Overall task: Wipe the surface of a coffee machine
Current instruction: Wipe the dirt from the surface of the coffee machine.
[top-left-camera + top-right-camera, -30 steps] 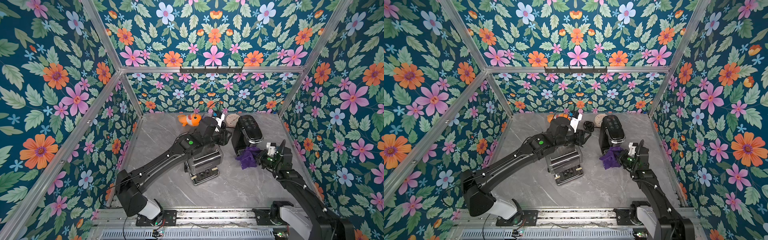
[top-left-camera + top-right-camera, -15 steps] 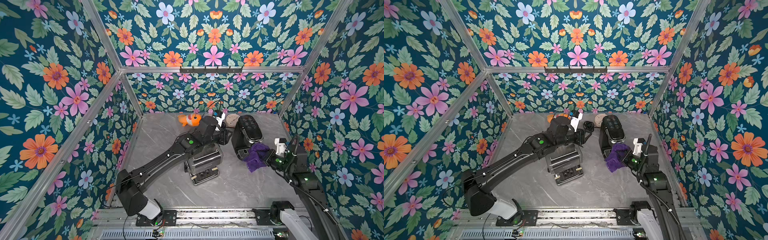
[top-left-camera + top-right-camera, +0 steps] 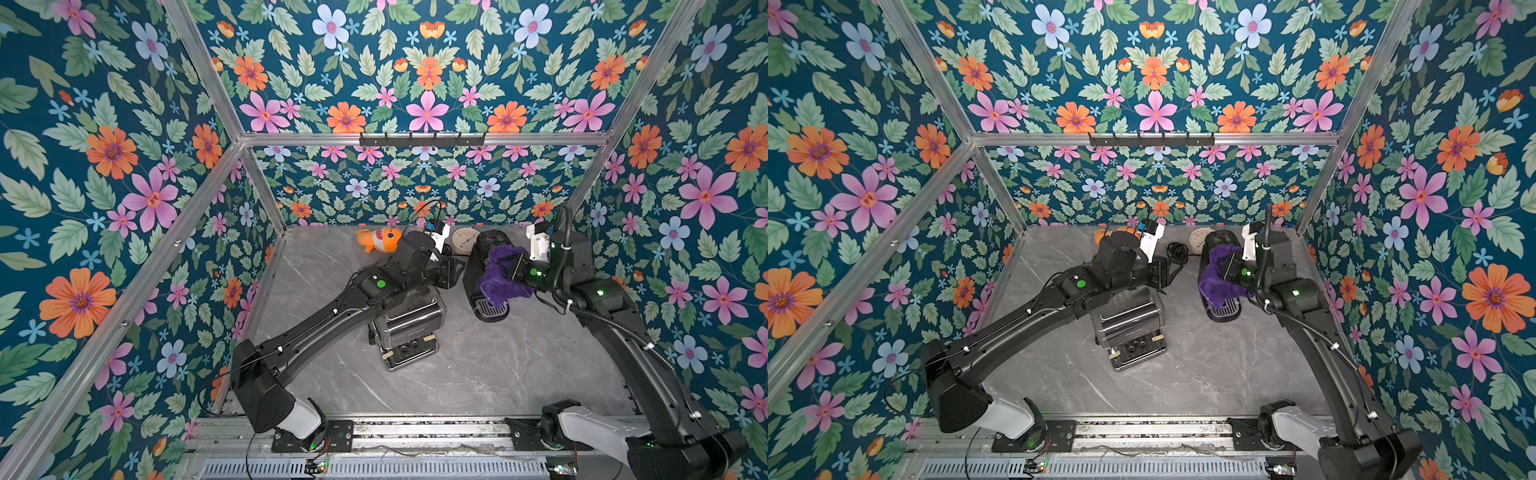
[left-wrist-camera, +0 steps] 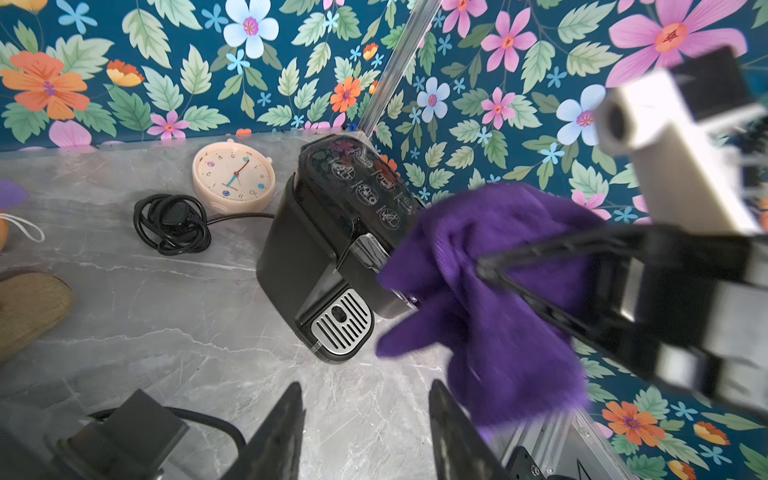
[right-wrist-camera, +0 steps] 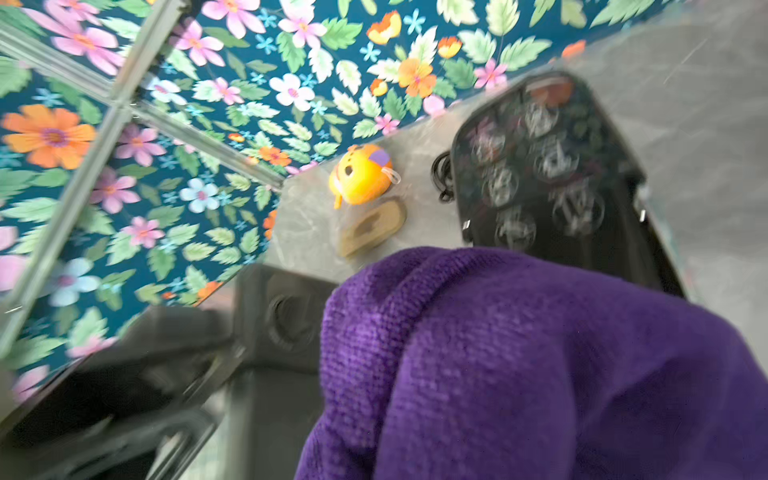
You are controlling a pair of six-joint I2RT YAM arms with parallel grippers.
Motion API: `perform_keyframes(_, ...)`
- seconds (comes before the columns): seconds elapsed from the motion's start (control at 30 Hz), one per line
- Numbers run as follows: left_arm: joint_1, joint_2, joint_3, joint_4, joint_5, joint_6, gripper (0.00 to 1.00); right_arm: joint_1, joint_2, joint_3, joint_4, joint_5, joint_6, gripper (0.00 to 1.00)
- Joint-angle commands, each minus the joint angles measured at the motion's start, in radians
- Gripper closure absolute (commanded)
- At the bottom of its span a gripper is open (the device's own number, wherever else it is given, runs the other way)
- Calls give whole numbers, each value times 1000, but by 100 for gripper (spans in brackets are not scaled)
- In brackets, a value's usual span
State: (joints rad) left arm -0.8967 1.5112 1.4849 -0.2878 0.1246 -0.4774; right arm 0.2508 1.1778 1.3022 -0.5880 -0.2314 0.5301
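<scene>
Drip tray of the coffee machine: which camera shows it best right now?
The left wrist view: the drip tray shows whole, slats sharp, nothing over it. In both top views it is small, its far edge behind the hanging purple cloth. The right wrist view shows none of it.

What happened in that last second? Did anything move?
The right gripper, shut on the purple cloth, rose higher above the table near the coffee machine and carried the cloth up against its upper front. The left gripper, open, stayed put; so did the machine, silver appliance, clock and toy fish.
</scene>
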Motion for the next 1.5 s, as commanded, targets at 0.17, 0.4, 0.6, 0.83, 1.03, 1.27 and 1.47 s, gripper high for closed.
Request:
perform_keyframes(0.17, 2, -22, 16, -29, -40, 39, 50, -53, 279, 195, 64, 32, -54, 100)
perform_keyframes(0.4, 2, -31, 27, -38, -55, 49, 49, -68, 538, 430, 6, -33, -69, 100)
perform_keyframes(0.6, 2, -39, 1, -31, -56, 46, 50, -5, 544, 423, -61, -58, -135, 100)
perform_keyframes(0.83, 2, -39, -6, -21, -50, 47, 50, 72, 425, 259, -100, 7, -229, 100)
perform_keyframes(1.03, 2, -41, -24, -6, -42, 36, 50, 98, 384, 161, -125, 61, -291, 100)
perform_keyframes(1.27, 2, -49, -46, 5, -40, 23, 50, 165, 378, 121, -146, 98, -343, 100)
perform_keyframes(1.47, 2, -61, -62, 4, -46, 23, 50, 202, 359, 91, -180, 143, -352, 100)
